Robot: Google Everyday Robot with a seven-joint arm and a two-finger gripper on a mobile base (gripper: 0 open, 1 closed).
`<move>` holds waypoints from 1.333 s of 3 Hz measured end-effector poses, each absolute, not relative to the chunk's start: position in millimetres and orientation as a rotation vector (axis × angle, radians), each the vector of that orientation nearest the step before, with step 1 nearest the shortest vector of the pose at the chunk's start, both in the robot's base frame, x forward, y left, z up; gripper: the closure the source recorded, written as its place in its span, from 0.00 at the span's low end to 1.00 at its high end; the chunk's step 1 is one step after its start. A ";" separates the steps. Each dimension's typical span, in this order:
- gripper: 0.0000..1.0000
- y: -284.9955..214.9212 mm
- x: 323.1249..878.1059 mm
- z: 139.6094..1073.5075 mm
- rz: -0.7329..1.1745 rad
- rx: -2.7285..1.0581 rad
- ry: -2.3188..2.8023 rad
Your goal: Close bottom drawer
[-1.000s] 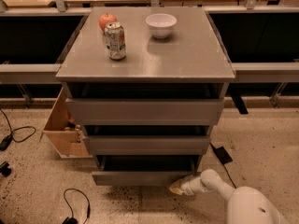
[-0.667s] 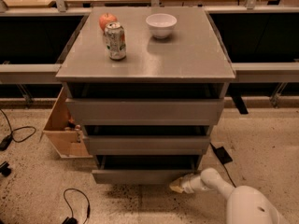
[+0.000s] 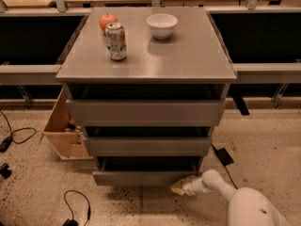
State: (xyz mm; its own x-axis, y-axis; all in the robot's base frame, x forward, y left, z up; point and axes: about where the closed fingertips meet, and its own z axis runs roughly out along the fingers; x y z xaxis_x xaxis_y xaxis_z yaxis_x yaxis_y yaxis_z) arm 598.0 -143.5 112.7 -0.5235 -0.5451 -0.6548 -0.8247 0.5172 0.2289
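The grey cabinet has three drawers. The bottom drawer [image 3: 141,177] is the lowest one, with a plain flat grey front, and it stands pulled out a little past the drawer above. My gripper [image 3: 179,187] is at the end of the white arm [image 3: 221,187], low near the floor. It sits at the right end of the bottom drawer's front, touching or almost touching it.
A drink can [image 3: 115,41], a red apple [image 3: 107,20] and a white bowl [image 3: 162,25] stand on the cabinet top [image 3: 188,55]. A tan wooden box [image 3: 63,128] sits at the cabinet's left. Black cables [image 3: 77,206] lie on the speckled floor.
The bottom drawer's front has moved slightly inward towards the cabinet. My gripper has stayed against its right end.
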 end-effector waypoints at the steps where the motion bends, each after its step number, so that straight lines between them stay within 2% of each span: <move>1: 0.11 -143.4 598.0 112.7 0.724 -1.116 2.249; 2: 0.00 -143.4 597.9 112.7 0.724 -1.116 2.249; 3: 0.00 -143.3 597.9 112.6 0.724 -1.116 2.249; 4: 0.19 -143.2 598.0 112.6 0.724 -1.116 2.249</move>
